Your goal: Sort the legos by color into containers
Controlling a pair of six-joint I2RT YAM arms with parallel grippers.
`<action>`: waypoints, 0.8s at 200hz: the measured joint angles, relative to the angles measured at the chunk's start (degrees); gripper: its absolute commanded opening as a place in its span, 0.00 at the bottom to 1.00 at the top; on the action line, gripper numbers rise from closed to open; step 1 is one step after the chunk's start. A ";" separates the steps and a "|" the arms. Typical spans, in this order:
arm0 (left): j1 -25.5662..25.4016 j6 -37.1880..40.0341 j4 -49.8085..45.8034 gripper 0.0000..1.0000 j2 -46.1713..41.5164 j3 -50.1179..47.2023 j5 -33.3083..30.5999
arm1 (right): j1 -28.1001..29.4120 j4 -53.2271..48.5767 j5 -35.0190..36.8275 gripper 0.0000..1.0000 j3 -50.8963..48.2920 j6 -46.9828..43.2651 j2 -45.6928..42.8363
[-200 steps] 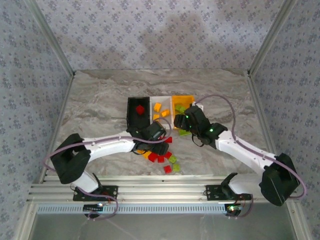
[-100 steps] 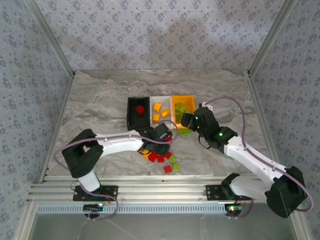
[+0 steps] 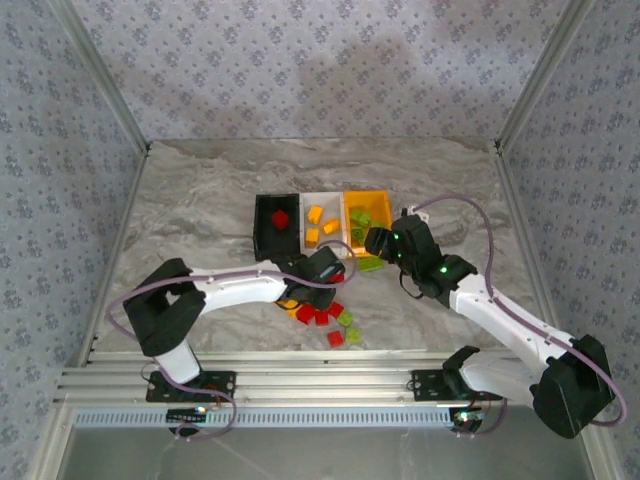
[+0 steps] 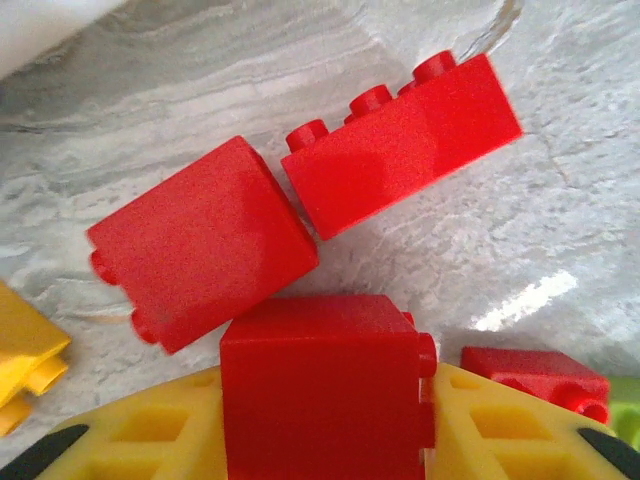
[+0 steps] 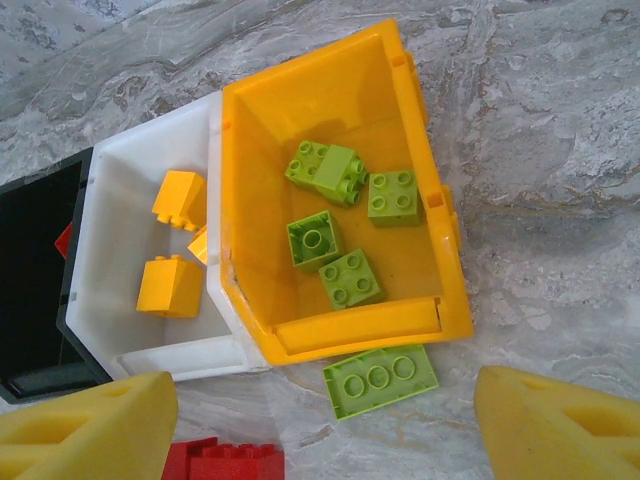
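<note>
From above, the containers (image 3: 270, 240) carried some sorted legos (image 3: 315, 213), while a loose pile (image 3: 322, 312) lay on the bench (image 3: 200, 210) at their 6 o'clock. The left wrist view showed the left hand (image 4: 320, 430) clamping a red brick (image 4: 320, 370). The right wrist view showed the right hand (image 5: 320, 440) wide and empty, with a green brick (image 5: 380, 378) at the orange bin's (image 5: 330, 100) 6 o'clock.

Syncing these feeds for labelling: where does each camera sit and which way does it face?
Top external: fixed above and behind the robot, looking down on the table; left arm, right arm, left pincer and right pincer show.
Left wrist: on that wrist, looking closely down at the table; its yellow fingers clamp a red brick.
Right wrist: on that wrist, looking down into the orange bin; its fingers stand apart.
Top and right wrist share that bin and the green brick before it.
</note>
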 measured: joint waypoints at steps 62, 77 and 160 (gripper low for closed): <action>7.89 -0.42 -1.79 0.38 -18.95 -2.05 -3.91 | -0.11 0.07 0.00 0.80 -0.50 0.17 -0.09; 14.38 -0.39 -1.20 0.37 -20.24 -2.03 -4.48 | -0.11 0.11 0.00 0.80 -0.70 0.20 -0.09; 28.11 -0.44 1.22 0.64 -0.72 7.89 -1.99 | 0.07 0.02 -1.42 0.81 -1.99 0.87 -0.42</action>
